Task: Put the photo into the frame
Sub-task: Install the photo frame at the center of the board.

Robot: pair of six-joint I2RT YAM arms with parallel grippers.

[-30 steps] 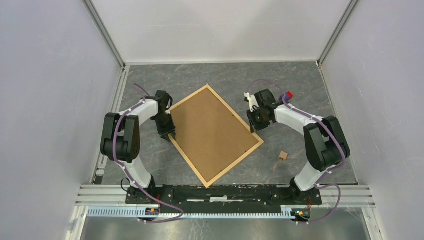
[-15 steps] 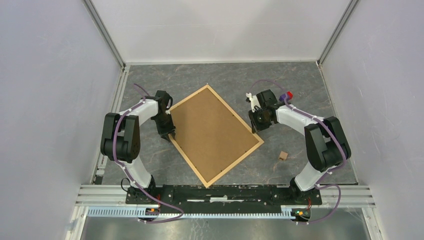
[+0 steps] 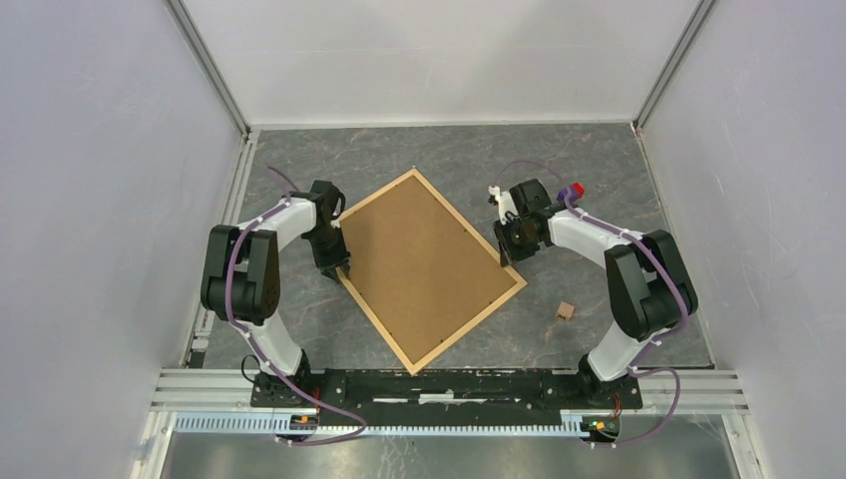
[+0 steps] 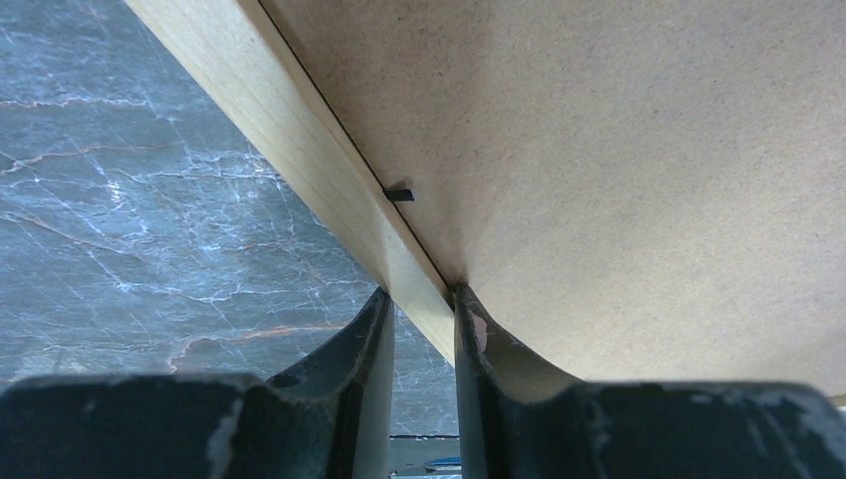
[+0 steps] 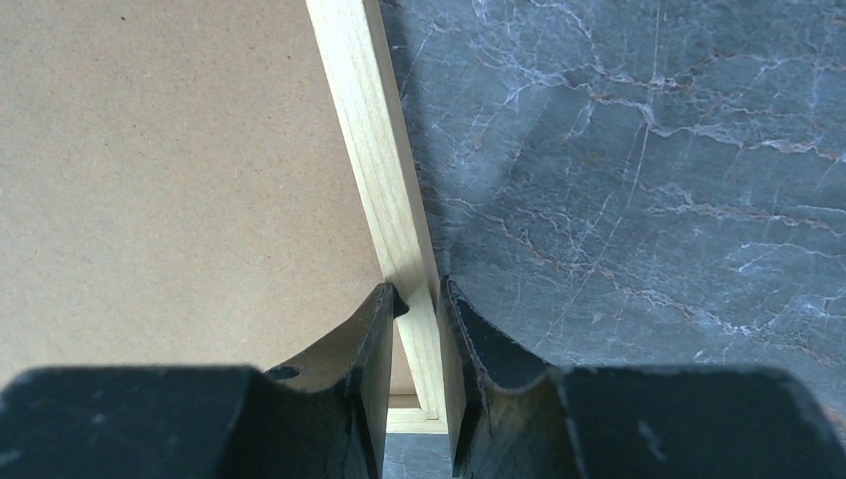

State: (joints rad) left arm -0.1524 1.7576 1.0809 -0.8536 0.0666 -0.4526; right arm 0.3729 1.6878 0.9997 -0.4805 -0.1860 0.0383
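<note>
The frame [image 3: 424, 264] lies back side up on the dark marble table, turned like a diamond, its brown fibreboard panel facing up. My left gripper [image 3: 342, 269] is at the left edge, and in the left wrist view its fingers [image 4: 421, 294] are shut on the light wood strip [image 4: 299, 160]. My right gripper [image 3: 507, 257] is at the right edge, near the right corner. In the right wrist view it [image 5: 419, 289] is part open astride the wood strip [image 5: 369, 130]. The photo is out of view.
A small wooden block [image 3: 565, 310] lies on the table to the right of the frame's right corner. A black retaining tab [image 4: 399, 194] sits at the seam between panel and strip. White enclosure walls stand on three sides.
The left gripper's jaws have drawn in slightly on the frame's strip. The right wrist shifted a little and came back. The frame lies where it was.
</note>
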